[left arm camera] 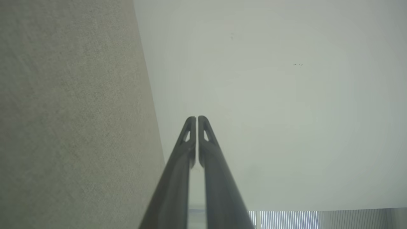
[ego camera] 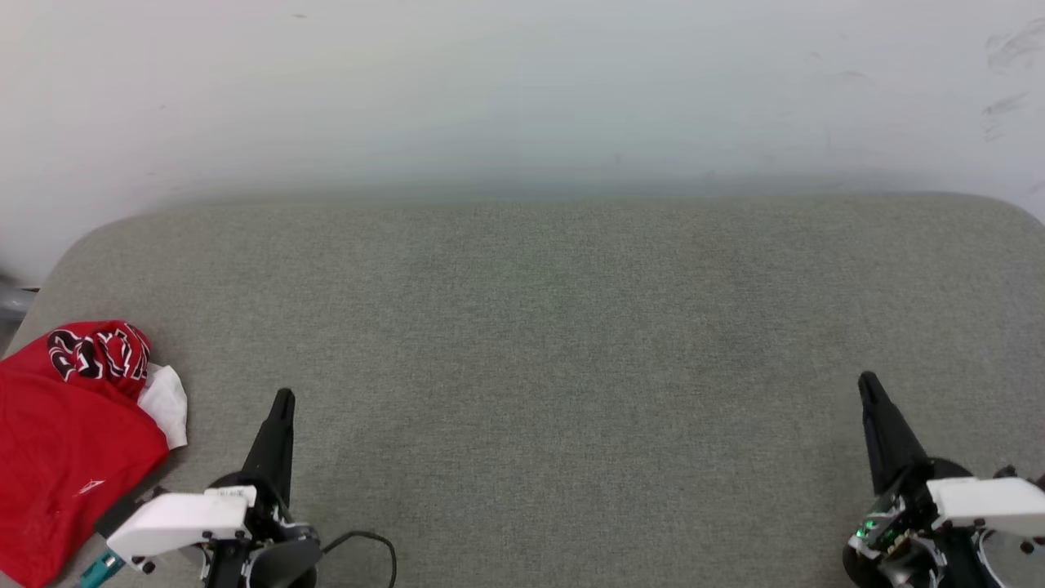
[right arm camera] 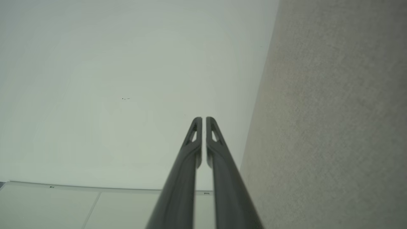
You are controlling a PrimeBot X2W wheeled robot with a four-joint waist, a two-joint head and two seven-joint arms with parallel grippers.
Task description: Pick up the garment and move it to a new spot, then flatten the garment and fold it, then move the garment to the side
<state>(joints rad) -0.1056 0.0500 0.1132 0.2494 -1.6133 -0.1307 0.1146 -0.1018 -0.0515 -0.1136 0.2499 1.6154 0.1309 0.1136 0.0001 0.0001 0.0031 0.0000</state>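
Note:
The garment (ego camera: 65, 441), a red jersey with black white-outlined lettering and a bit of white sleeve, lies bunched at the table's near left corner in the head view, partly past the frame's left edge. My left gripper (ego camera: 283, 398) is shut and empty, just right of the garment and apart from it. At the lower right of the same view my right gripper (ego camera: 867, 380) is also shut with nothing in it. In the left wrist view the left gripper (left arm camera: 197, 118) points at the white wall, its two fingers pressed together. The right gripper (right arm camera: 201, 119) looks the same in the right wrist view.
A grey-green cloth-covered table (ego camera: 555, 327) with rounded far corners stretches in front of me. Behind it stands a plain white wall (ego camera: 522, 90). A black cable (ego camera: 367, 543) loops near the left wrist.

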